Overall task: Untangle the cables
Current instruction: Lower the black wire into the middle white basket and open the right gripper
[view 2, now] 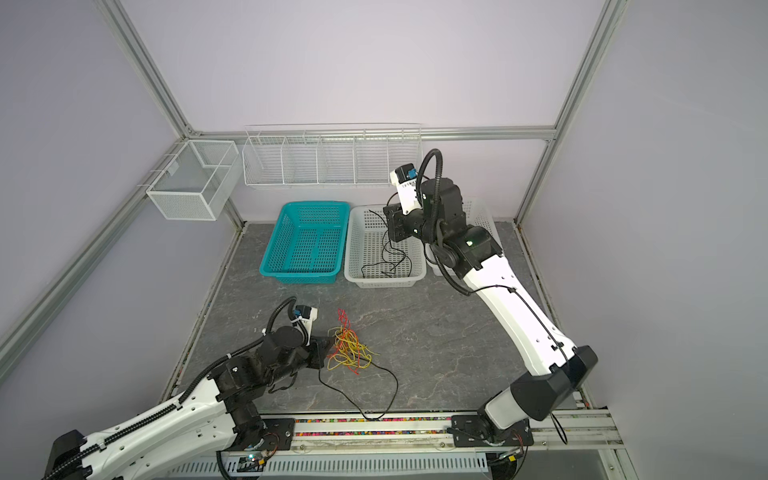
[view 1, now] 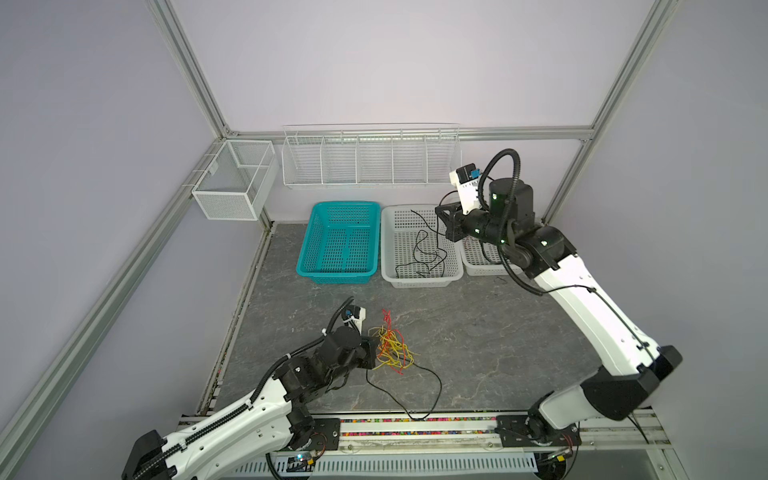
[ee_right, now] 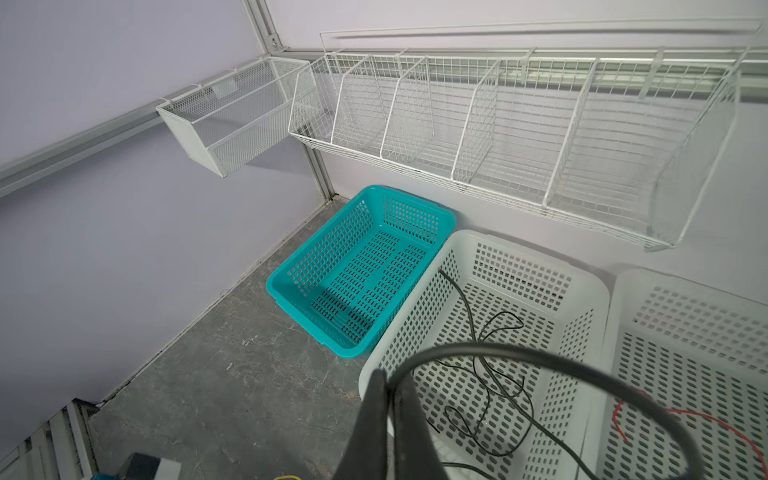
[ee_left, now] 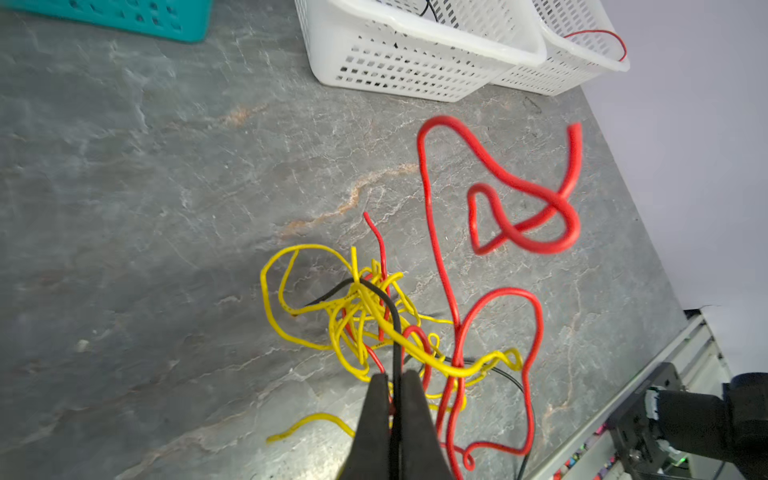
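Note:
A tangle of yellow and red cables (view 1: pixel 392 349) (view 2: pixel 349 349) lies on the grey table, front left of centre. My left gripper (view 1: pixel 375 352) (view 2: pixel 327 352) is at its left edge. In the left wrist view the gripper (ee_left: pixel 395 376) is shut on a black cable (ee_left: pixel 397 328) that runs into the yellow knot (ee_left: pixel 365 307). Red cable loops (ee_left: pixel 457 332) spread beside it. My right gripper (view 1: pixel 437 209) (view 2: pixel 385 209) (ee_right: pixel 390 380) hangs over the middle white basket, shut on another black cable (ee_right: pixel 540 353), which trails down into that basket (view 1: pixel 424 249).
A teal basket (view 1: pixel 332 272) (view 2: pixel 297 272), the middle white basket (view 1: pixel 419 280) (ee_right: pixel 536 253) and a second white basket (view 1: pixel 478 268) holding a red cable (ee_right: pixel 706 419) stand at the back. Wire racks (view 1: pixel 370 158) hang on the wall. A black cable loop (view 1: pixel 436 382) reaches the front rail.

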